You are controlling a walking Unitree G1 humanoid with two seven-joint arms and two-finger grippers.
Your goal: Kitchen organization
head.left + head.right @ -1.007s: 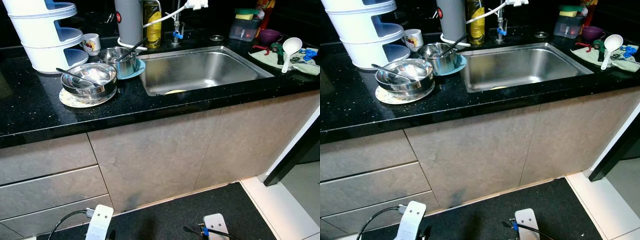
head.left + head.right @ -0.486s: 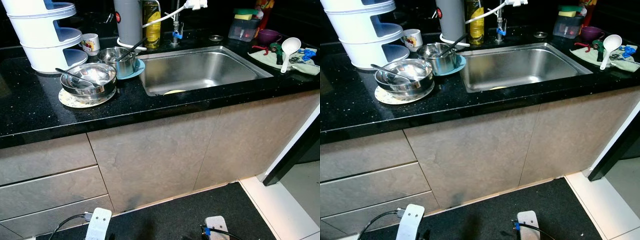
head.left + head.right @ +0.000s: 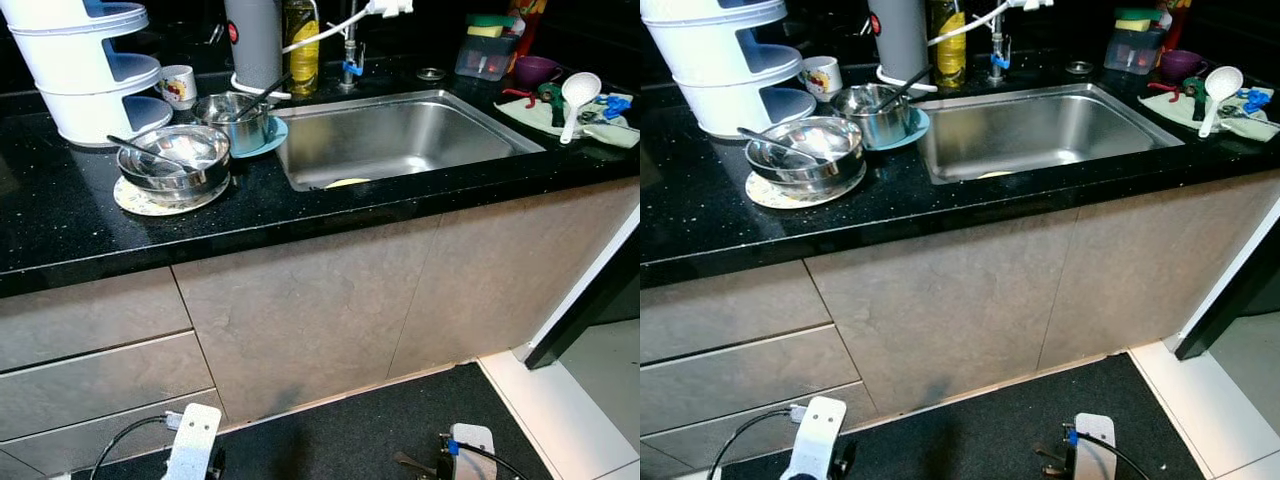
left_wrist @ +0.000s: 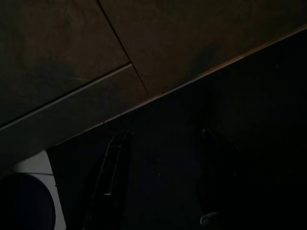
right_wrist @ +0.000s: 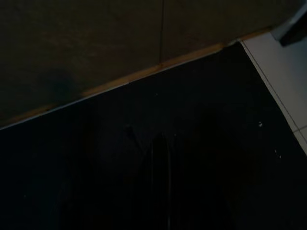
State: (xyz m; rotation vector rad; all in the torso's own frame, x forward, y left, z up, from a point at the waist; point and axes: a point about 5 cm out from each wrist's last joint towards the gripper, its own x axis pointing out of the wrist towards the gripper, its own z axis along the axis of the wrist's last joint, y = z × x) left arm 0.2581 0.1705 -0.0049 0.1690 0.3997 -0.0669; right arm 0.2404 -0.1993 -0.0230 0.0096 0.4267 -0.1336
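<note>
On the black counter (image 3: 90, 230), left of the sink (image 3: 400, 135), steel bowls (image 3: 172, 160) holding a spoon are stacked on a patterned plate (image 3: 135, 200). Behind them a small steel pot (image 3: 235, 115) with a utensil in it sits on a blue plate. A mug (image 3: 180, 85) stands by a white tiered rack (image 3: 85, 70). Something yellow (image 3: 348, 183) lies at the sink's near edge. A white ladle (image 3: 578, 95) rests on a cloth at the far right. Both arms hang low over the dark mat, left wrist (image 3: 195, 440) and right wrist (image 3: 468, 445).
A grey appliance (image 3: 255, 40), an oil bottle (image 3: 300, 45) and the faucet (image 3: 350, 50) stand behind the sink. A container with a sponge (image 3: 487, 50) and a purple bowl (image 3: 537, 70) are at back right. Grey drawers and cabinet fronts (image 3: 300, 310) face me; white floor tiles (image 3: 590, 400) lie to the right.
The whole picture has shifted slightly, so the camera moved. My right wrist has swung a little to the right at the bottom of the view. Nothing on the counter moved.
</note>
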